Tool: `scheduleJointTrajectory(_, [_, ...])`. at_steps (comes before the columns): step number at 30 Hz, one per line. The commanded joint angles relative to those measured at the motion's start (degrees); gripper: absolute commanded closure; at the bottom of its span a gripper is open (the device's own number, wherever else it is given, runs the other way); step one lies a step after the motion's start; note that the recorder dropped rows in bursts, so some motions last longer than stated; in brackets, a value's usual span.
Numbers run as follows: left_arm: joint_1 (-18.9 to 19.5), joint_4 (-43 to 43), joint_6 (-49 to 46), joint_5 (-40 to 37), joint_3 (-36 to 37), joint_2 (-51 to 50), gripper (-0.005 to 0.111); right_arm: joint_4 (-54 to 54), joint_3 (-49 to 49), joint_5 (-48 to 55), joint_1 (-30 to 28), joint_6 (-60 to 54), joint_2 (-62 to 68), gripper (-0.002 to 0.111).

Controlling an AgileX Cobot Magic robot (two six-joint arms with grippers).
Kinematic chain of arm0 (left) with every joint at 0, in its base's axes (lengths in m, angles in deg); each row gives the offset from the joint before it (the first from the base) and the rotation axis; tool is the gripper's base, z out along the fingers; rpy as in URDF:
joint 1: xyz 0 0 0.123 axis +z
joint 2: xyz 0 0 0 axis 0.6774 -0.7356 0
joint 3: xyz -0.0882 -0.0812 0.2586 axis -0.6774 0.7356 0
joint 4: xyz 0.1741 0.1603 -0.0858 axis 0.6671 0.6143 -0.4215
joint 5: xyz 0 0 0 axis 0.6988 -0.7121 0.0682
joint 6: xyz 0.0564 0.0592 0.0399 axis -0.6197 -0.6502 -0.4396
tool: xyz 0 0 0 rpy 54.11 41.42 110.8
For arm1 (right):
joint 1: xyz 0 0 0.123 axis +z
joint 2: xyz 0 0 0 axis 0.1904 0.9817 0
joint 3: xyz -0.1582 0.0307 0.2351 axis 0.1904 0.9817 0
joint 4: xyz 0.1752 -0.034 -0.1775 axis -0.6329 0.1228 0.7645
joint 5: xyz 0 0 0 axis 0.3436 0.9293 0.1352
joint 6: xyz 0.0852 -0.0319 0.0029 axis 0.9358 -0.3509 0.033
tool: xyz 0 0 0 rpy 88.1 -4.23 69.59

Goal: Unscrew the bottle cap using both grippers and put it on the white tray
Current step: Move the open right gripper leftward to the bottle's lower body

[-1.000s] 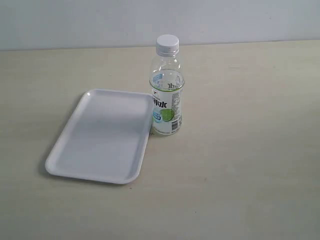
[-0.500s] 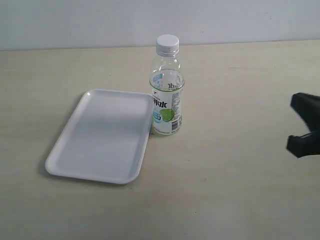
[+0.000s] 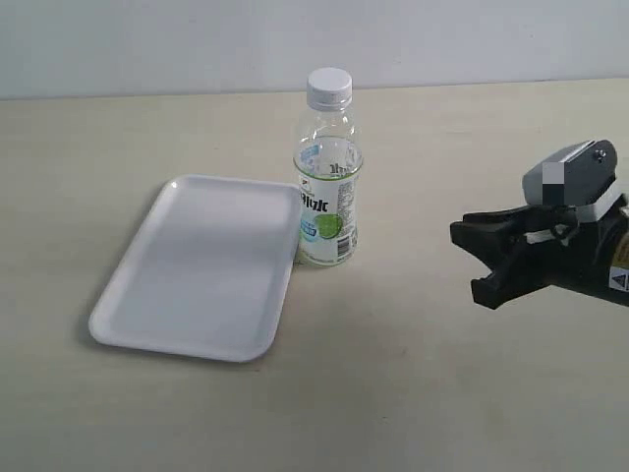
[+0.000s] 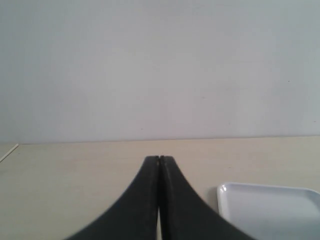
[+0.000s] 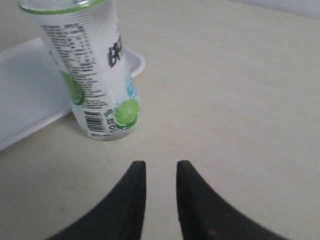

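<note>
Two hands are working at this bench. The left hand is closed tight and holding nothing. The right hand is hovering near the right edge, standing slightly apart and empty, and pointing toward the bottle, well apart from it. The bottle is standing upright toward the far edge, with the bottle cap sitting on its neck. The white tray is lying flat just beside the bottle, on the side toward the left edge.
</note>
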Motion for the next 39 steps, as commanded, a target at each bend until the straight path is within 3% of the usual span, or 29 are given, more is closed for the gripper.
scheduleJointTrajectory(1, [0.2,0.4,0.0,0.1,0.2,0.4,0.107,7.3,-1.5,-6.6,-0.3,-0.6,1.6,0.055])
scheduleJointTrajectory(3, [0.2,0.4,0.0,0.1,0.2,0.4,0.107,7.4,-2.7,-8.2,-0.3,-0.6,2.7,0.042])
scheduleJointTrajectory(5, [0.2,0.4,0.0,0.1,0.2,0.4,0.107,8.7,-4.6,-8.4,-0.3,-0.6,4.5,0.036])
scheduleJointTrajectory(15, [0.2,0.4,0.0,0.1,0.2,0.4,0.107,13.6,-11.6,-16.8,-0.3,-6.9,16.9,0.036])
scheduleJointTrajectory(22, [0.2,0.4,0.0,0.1,0.2,0.4,0.107,10.4,-16.1,-14.3,5.7,-11.3,21.5,0.036])
scheduleJointTrajectory(39, [0.2,0.4,0.0,0.1,0.2,0.4,0.107,2.7,-23.7,-11.0,12.2,-11.1,26.1,0.029])
